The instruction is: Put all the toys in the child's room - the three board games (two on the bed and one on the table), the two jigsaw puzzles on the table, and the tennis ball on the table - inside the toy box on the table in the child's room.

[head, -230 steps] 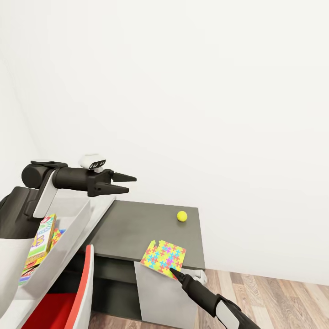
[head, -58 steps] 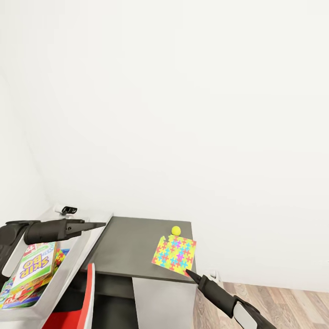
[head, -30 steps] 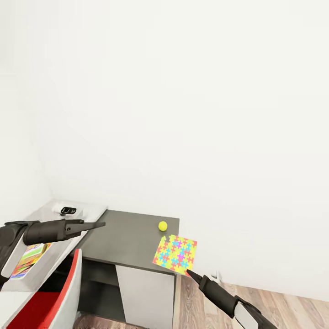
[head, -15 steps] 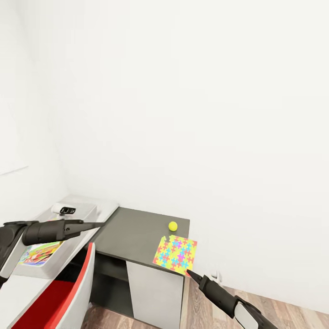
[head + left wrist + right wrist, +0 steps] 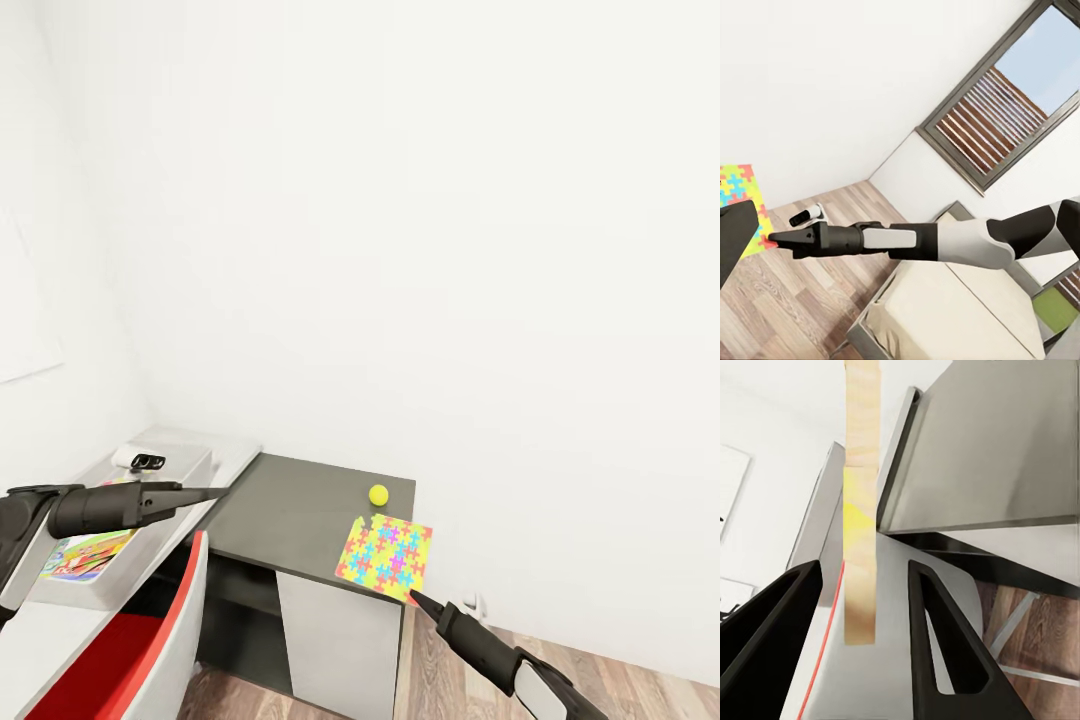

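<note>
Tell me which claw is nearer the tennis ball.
Right. The right claw holds the puzzle just in front of the ball; the left claw hangs across the table.

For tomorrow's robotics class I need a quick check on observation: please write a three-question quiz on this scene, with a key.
1. True or false: the right gripper holds the puzzle.
2. Where is the ball? A) in the toy box B) on the dark table C) on the floor
3. Fill in: the left gripper is ____ (holding something/empty).

Key: 1 true; 2 B; 3 empty.
</note>
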`<state>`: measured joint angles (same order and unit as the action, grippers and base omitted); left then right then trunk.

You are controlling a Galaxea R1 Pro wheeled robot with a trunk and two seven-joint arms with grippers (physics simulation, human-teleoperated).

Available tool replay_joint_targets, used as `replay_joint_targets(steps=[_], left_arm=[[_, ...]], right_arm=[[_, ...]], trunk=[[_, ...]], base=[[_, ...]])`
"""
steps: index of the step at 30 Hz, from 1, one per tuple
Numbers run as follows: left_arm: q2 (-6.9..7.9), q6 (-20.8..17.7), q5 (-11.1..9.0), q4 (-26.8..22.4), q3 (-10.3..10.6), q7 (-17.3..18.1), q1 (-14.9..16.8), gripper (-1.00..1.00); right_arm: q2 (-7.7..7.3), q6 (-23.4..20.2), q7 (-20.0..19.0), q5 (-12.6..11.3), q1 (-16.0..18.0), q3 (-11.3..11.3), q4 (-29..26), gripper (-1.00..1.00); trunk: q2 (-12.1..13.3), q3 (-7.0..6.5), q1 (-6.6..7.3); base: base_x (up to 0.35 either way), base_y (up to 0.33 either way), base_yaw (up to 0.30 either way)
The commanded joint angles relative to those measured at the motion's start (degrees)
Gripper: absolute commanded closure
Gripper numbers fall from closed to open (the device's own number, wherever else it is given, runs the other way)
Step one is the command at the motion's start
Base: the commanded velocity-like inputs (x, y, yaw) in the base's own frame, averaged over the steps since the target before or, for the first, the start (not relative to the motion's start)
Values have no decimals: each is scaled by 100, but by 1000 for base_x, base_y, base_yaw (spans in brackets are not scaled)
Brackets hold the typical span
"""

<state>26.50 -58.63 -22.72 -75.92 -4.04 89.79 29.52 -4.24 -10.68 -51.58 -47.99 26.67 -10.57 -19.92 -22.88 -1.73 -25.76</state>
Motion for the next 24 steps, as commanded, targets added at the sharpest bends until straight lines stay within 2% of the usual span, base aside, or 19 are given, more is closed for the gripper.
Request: replay_joint_targets(steps=[1, 4, 6, 8, 11, 14, 16, 20, 22, 24], left_arm=[[7, -61, 6, 3, 0, 21, 1, -100], [30, -61, 5, 8, -6, 21, 1, -100], [60, -61, 3, 13, -8, 21, 1, -100], [83, -61, 0, 14, -8, 21, 1, -100], [109, -61, 2, 16, -9, 21, 1, -100], [116, -61, 6, 16, -10, 21, 1, -100], [117, -61, 10, 16, -9, 21, 1, -100], [118, -61, 13, 16, -9, 21, 1, -100], [113, -61, 13, 16, -9, 21, 1, -100], [112, -61, 13, 16, -9, 21, 1, -100]], right_arm=[[-33, -57, -4, -63, -1, -24, -11, 100], [-105, -118, -22, -64, 2, -24, -131, 100], [-174, -305, -30, -57, 43, -24, -315, 100], [-296, -623, -28, -55, 63, -20, -561, 100], [-609, -1396, 36, -44, 66, -13, -1388, 100], [-756, -1903, 296, -54, 78, -1, -2084, 100], [-832, -2188, 420, -62, 85, 65, -2356, 100], [-935, -2861, 526, -69, 95, 578, -2711, 100], [-949, -3079, 534, -74, 108, 873, -2878, 100], [-952, -3135, 535, -77, 107, 1005, -2967, 100]], trunk=[[-4, 3, -2], [-4, 3, -2], [-4, 3, -2], [-4, 3, -2], [-4, 3, -2], [-4, 3, -2], [-4, 3, -2], [-4, 3, -2], [-4, 3, -2], [-4, 3, -2]], base=[[0, 0, 0], [0, 0, 0], [0, 0, 0], [0, 0, 0], [0, 0, 0], [0, 0, 0], [0, 0, 0], [0, 0, 0], [0, 0, 0], [0, 0, 0]])
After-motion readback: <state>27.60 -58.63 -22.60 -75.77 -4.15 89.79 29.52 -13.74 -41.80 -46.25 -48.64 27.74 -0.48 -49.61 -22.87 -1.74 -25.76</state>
